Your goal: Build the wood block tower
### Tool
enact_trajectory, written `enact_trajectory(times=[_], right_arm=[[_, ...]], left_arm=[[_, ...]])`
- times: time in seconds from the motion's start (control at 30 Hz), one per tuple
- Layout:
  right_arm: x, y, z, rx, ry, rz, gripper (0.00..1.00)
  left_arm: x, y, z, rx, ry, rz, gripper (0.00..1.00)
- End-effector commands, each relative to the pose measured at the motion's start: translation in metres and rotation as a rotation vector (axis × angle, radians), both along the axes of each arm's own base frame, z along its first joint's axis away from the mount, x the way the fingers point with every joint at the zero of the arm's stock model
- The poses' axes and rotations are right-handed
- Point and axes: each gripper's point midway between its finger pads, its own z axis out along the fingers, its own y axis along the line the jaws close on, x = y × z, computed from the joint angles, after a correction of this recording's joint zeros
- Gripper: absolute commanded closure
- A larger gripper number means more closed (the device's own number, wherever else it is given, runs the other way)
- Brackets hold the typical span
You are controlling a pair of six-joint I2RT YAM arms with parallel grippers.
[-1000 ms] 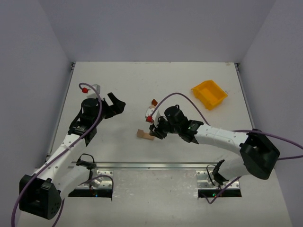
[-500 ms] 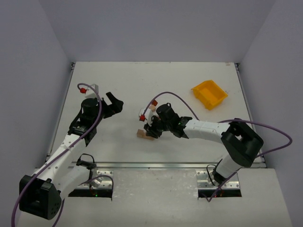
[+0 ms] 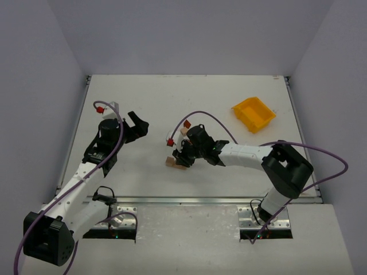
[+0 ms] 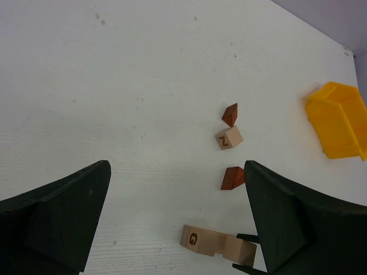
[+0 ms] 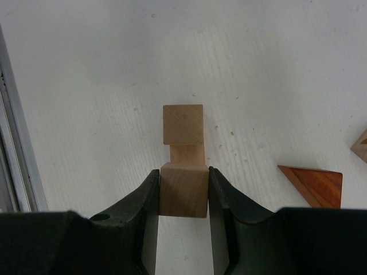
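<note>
Low over the desk [image 3: 143, 97], the right end effector [image 5: 183, 179] gripped a tan block [image 5: 183, 197]. The left end effector [image 4: 176, 167] hung open, well apart.

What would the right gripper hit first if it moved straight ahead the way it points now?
The right gripper, shut on a pale block, would probably meet the other pale block just ahead; the gap is unclear.

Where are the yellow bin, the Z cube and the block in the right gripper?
yellow bin [image 3: 253, 114]: top external view, its inner floor.
Z cube [image 4: 229, 138]: left wrist view, its middle.
gripped pale block [image 5: 183, 189]: right wrist view, its facing side.
</note>
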Motion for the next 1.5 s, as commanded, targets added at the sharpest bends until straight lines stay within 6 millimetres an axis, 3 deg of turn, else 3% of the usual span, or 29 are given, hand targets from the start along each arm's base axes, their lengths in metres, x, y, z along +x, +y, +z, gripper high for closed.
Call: enact_trajectory(times=[0.0, 0.4, 1.47], right_arm=[[0.007, 0.014, 0.017, 0.058, -0.028, 0.012, 0.8], [0.006, 0.016, 0.006, 0.042, 0.004, 0.017, 0.79], [0.01, 0.026, 0.0, 0.049, 0.021, 0.021, 0.72]], left_arm=[[0.005, 0.002, 0.012, 0.005, -0.042, 0.009, 0.0], [0.004, 0.004, 0.012, 0.01, -0.04, 0.02, 0.0], [0.003, 0.004, 0.014, 0.012, -0.044, 0.02, 0.0]])
